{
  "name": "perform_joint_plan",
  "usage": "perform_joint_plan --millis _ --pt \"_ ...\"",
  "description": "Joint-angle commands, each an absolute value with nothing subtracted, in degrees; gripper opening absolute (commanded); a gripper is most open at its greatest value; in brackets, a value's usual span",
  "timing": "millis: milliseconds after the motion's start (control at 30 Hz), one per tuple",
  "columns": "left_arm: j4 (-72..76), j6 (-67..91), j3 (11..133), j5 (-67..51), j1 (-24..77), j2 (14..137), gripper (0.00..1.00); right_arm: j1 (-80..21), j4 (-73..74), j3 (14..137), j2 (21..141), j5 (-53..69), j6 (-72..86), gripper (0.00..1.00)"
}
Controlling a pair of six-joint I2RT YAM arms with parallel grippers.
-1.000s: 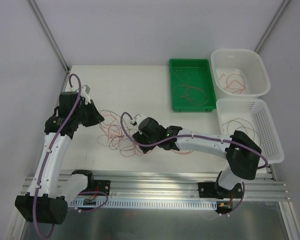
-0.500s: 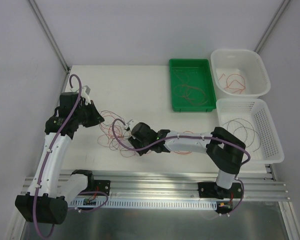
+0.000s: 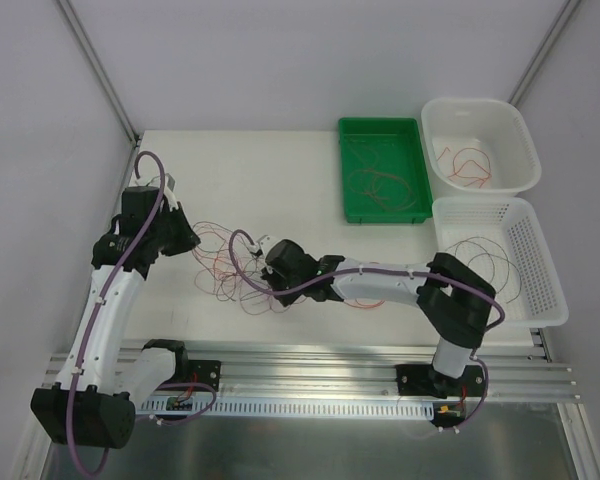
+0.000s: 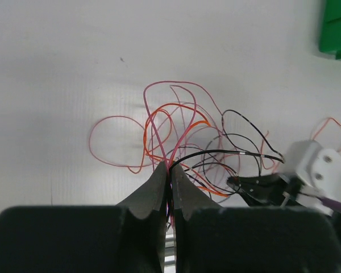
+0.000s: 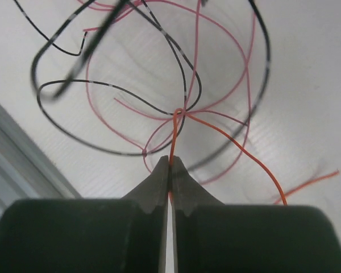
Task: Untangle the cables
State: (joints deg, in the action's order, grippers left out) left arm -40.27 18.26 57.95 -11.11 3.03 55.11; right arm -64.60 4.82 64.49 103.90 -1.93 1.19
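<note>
Rail: an aluminium rail (image 3: 310, 380) runs along the near edge, with both arm bases bolted to it.
Bench: a white bench (image 3: 260, 170) carries everything beyond the rail.
Right tool: the right tool (image 5: 170, 162) is low over the bench near its middle, at the right edge of the tangle. It is clenched, the tips meeting on one orange strand (image 5: 174, 133) that runs straight up from between them.
Left tool: the left tool (image 4: 169, 169) is at the left side of the tangle, facing the right tool. It is clenched on a bunch of pink, orange and black strands that fan out from its tips.
Cables: the cables (image 3: 230, 275) lie in a loose knot of loops on the bench between the two tools, pinched at both sides. Thin black loops cross pink ones just beyond the right tool.
White basket: a perforated white basket (image 3: 500, 205) at the right edge holds dark and red wires (image 3: 480, 255).
Green tray: a green tray (image 3: 380, 123) further back, right of centre, holds reddish wires (image 3: 380, 185).
White tub: a white tub (image 3: 480, 103) in the far right corner, just beside the tray, holds red wires (image 3: 470, 165).
</note>
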Motion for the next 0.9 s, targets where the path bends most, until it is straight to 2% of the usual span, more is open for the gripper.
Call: perform_joint_plan --millis 0,133,267,500,733,867 --pt "-39.6 19.4 55.8 -0.4 3.1 55.6 0.0 -64.7 10.6 65.4 93.4 -3.6 -1.4 0.01" --pt "-38.1 19.4 54.6 7.8 3.1 58.3 0.0 -64.2 19.2 65.7 82.8 -9.8 -5.7 0.01" --pt "-38.0 18.7 54.8 10.5 2.6 61.4 0.0 -62.4 26.5 65.6 71.5 -14.5 -9.1 0.01" --pt "-37.7 17.1 53.3 13.3 1.7 63.7 0.0 -56.1 27.0 63.1 47.2 -16.4 -10.7 0.01" --pt "-37.6 16.6 52.9 13.2 1.7 64.2 0.0 -50.4 24.6 58.6 37.4 -18.9 -10.8 0.01" --pt "-37.2 16.3 52.7 7.9 1.7 64.8 0.01 -47.2 26.5 55.0 42.2 -17.1 -7.3 0.01"
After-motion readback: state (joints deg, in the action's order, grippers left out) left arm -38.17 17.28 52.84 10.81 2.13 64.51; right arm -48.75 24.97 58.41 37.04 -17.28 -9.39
